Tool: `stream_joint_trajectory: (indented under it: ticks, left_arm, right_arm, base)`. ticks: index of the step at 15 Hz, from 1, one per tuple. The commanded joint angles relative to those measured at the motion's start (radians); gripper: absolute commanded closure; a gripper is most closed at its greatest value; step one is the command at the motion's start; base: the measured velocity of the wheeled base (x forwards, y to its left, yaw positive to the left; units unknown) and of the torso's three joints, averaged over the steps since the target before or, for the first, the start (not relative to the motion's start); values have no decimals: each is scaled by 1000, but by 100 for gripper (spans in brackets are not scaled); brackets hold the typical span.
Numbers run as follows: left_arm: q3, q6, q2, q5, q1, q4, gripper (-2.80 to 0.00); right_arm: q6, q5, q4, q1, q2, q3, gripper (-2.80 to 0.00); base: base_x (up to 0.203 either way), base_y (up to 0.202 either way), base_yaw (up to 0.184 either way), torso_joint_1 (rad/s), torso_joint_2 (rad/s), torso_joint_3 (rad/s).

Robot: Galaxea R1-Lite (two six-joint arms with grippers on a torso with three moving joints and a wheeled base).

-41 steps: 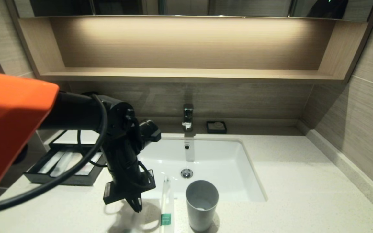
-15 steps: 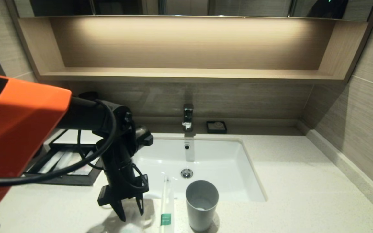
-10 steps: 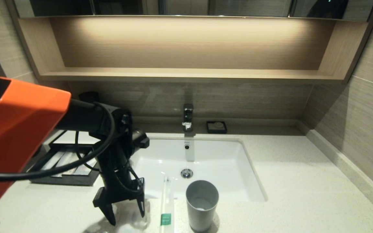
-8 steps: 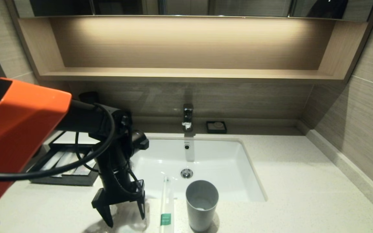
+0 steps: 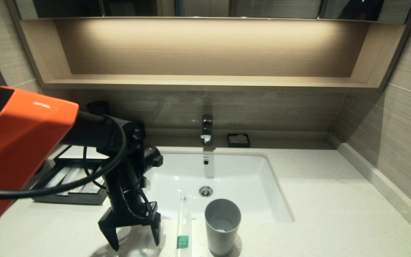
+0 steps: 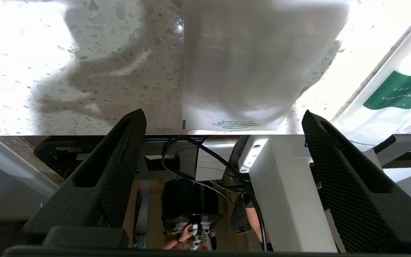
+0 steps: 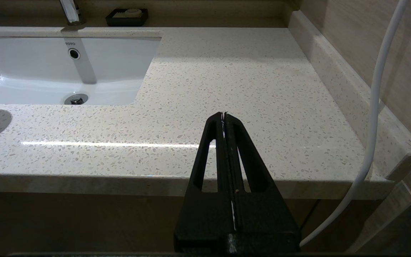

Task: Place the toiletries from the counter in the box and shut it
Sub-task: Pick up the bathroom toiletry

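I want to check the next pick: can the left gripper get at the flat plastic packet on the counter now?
Probably yes: the left gripper hangs open right above the plastic packet, nothing between them.

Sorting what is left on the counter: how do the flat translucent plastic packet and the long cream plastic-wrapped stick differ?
The flat translucent plastic packet is broad and see-through; the long cream plastic-wrapped stick is slim, its wrapper see-through too. The packet carries small green print at one edge; the stick wears a green band label. Both lie flat on the speckled counter.

Grey cup [image 5: 222, 225] near sink front; faucet [image 5: 207, 129]; soap dish [image 5: 238, 140]
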Motion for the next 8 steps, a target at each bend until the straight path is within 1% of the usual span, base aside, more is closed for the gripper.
stream_joint_trajectory:
  ticks: [1, 2, 5, 8]
  left_arm:
    - [-1, 0, 12, 1, 0, 7, -280]
    - [-4, 3, 17, 0, -2, 7, -280]
    - [-7, 56, 26, 4, -2, 7, -280]
    - [-11, 70, 28, 4, -5, 5, -280]
  right_arm:
    - [0, 0, 0, 0, -2, 2, 0]
    - [0, 0, 0, 0, -2, 2, 0]
    - [0, 0, 0, 0, -2, 2, 0]
    - [0, 0, 0, 0, -2, 2, 0]
  base:
    - [0, 0, 0, 0, 0, 0]
    - [0, 0, 0, 0, 0, 0]
    - [0, 0, 0, 0, 0, 0]
    - [0, 0, 0, 0, 0, 0]
